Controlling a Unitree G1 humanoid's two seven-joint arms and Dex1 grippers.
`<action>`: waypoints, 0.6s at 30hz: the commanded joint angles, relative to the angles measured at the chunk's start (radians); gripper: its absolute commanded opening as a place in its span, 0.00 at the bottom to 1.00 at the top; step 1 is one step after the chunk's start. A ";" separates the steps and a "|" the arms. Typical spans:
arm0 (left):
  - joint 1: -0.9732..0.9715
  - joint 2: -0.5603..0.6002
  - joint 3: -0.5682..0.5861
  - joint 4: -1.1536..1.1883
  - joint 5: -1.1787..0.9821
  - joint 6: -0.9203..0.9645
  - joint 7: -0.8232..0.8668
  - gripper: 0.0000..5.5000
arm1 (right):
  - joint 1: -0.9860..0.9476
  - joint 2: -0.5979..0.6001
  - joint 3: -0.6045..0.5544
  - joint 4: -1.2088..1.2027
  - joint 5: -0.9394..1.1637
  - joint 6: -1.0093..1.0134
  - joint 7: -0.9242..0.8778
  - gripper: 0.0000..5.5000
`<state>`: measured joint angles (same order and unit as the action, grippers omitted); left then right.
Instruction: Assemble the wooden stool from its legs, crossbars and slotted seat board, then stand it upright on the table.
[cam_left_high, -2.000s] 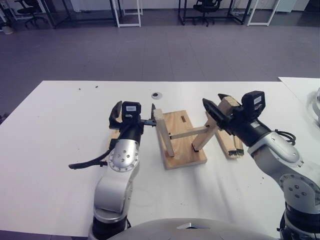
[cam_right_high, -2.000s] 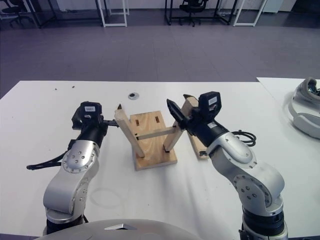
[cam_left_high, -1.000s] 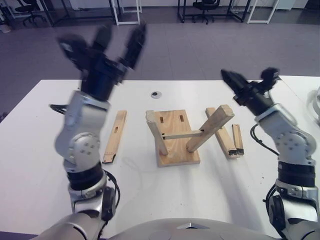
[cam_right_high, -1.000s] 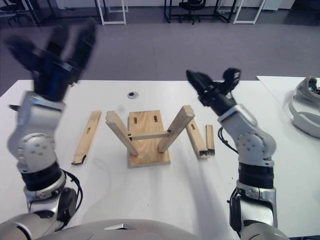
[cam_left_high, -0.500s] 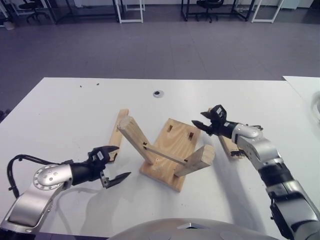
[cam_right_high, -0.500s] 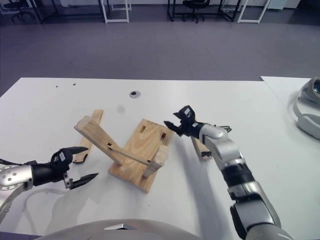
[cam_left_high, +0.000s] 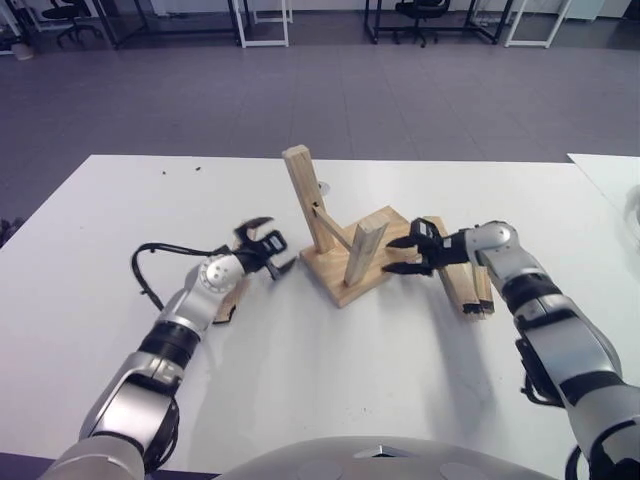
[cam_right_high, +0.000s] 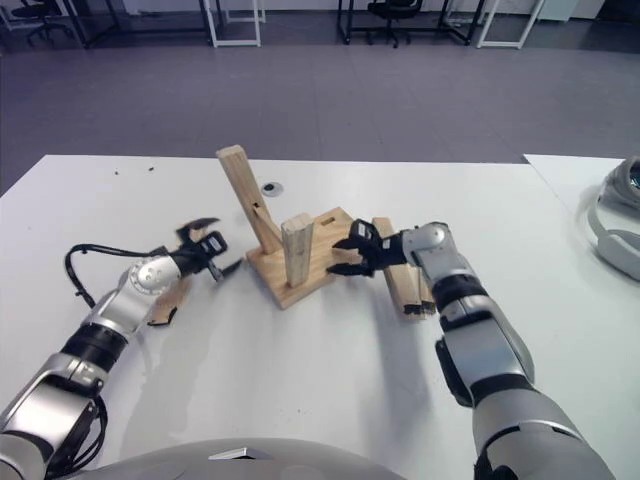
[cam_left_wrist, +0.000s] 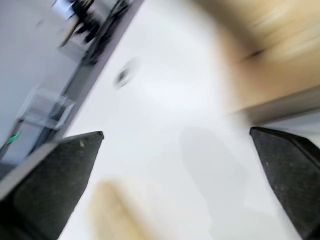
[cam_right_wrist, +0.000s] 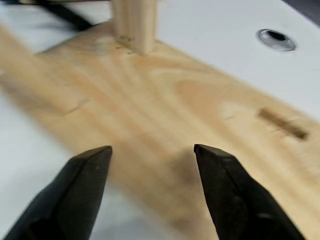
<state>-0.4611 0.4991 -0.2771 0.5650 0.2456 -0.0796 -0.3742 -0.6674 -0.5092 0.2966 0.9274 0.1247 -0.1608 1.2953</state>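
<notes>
Seat board (cam_left_high: 338, 281) with two legs (cam_left_high: 301, 192) had swung round on tabletop (cam_left_high: 400, 390); left tool (cam_left_high: 272, 245) and right tool (cam_left_high: 397, 256) dropped beside it, both open, empty; spare legs (cam_left_high: 463, 290) unfitted.

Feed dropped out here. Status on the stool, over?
Left gripper open, empty, beside seat board. Right gripper open at its other edge. Two legs and crossbar standing in board. Loose pieces under both arms.
</notes>
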 joint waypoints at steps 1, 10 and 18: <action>0.047 0.038 0.037 0.054 -0.011 -0.070 -0.008 0.98 | 0.078 -0.006 -0.043 -0.024 -0.034 0.061 -0.105 0.56; 0.296 0.006 0.199 -0.476 -0.282 0.127 -0.157 0.98 | 0.378 0.144 -0.164 -0.685 0.110 0.336 -0.429 0.56; 0.609 0.133 0.403 -0.747 -0.329 0.303 -0.191 0.98 | 0.527 0.281 0.032 -1.206 0.114 0.593 -0.600 0.56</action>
<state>0.1146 0.6204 0.1257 -0.1279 -0.0767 0.1868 -0.5511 -0.1164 -0.2382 0.2981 -0.2380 0.2408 0.3933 0.7146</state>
